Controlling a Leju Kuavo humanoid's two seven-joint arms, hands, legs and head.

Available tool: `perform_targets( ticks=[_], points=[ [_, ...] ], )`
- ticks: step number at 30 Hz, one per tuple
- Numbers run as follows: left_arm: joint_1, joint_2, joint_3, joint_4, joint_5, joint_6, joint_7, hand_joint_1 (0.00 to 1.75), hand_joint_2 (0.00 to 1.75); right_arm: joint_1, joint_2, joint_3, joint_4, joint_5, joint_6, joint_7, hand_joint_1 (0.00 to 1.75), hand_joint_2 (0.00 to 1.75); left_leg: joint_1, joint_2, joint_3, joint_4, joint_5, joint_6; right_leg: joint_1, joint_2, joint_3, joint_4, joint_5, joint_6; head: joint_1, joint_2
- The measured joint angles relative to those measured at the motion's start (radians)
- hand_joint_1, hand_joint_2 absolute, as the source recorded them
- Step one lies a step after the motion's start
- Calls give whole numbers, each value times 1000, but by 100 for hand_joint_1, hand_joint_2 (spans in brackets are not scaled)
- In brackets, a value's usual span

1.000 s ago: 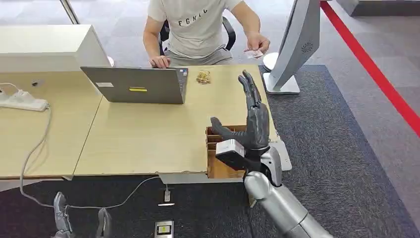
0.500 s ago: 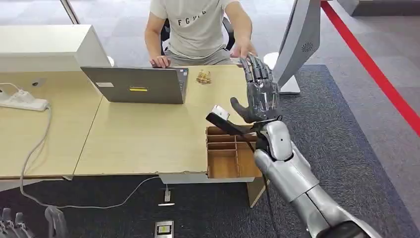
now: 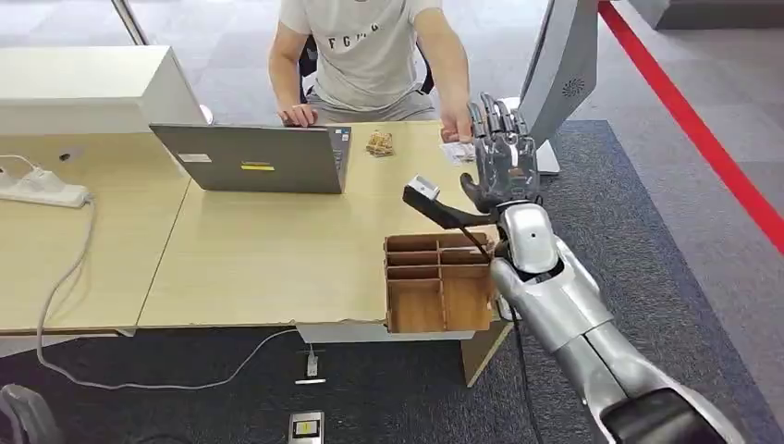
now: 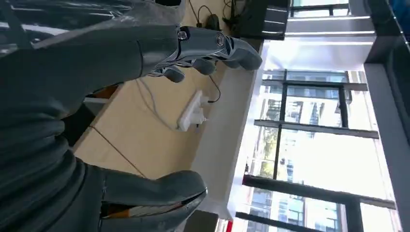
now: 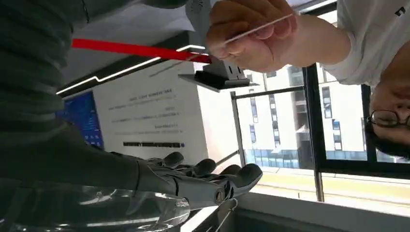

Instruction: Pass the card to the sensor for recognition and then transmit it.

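Card (image 5: 256, 29): pinched edge-on in the person's hand (image 5: 249, 34), over the far right part of the bench; from the head view it is a pale slip at that hand, just beside the robot's raised fingertips.
Right hand (image 3: 502, 166): raised upright over the bench's right end, palm side toward the person, fingers (image 5: 212, 176) spread and straight, thumb out to the side, holding nothing; apart from the card.
Left hand (image 4: 159, 125): raised above bench height, near the left bench, fingers apart, thumb (image 4: 154, 186) away from the rest, nothing between them.
Person (image 3: 370, 46): seated at the far side of the bench, one hand by the laptop, the other reaching toward the robot's right hand.
Laptop (image 3: 254, 157): open on the bench, its lid's back toward the robot.
Box (image 3: 434, 287): wooden, with compartments, at the bench's near right corner, below the right wrist.
Stand (image 3: 555, 74): white, tilted, just off the bench's far right corner.
Power strip (image 3: 42, 190): white, on the left bench, its cable trailing over the edge.
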Motion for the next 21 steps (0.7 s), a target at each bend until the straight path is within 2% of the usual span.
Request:
perform_targets(
  ticks=[2,3,12,21],
  points=[
    [0,-1,5,-8,-6,0,0,0,175,-8,3,0,9,7,11,0,0,175,0,0,0,0,0,0,0,0,0,0,0,0,0,0],
    [0,-2,6,-10,-11,0,0,0,175,-13,6,0,15,10,12,0,171,175,0,0,0,0,0,0,0,0,0,0,0,0,0,0],
    [13,-14,8,-5,-53,0,0,0,175,-45,47,8,101,10,-4,-32,175,175,0,0,0,0,0,0,0,0,0,0,0,0,0,0],
    [42,-11,-68,21,-132,0,0,0,175,-67,97,17,174,5,-48,-67,175,175,0,0,0,0,0,0,0,0,0,0,0,0,0,0]
  ],
)
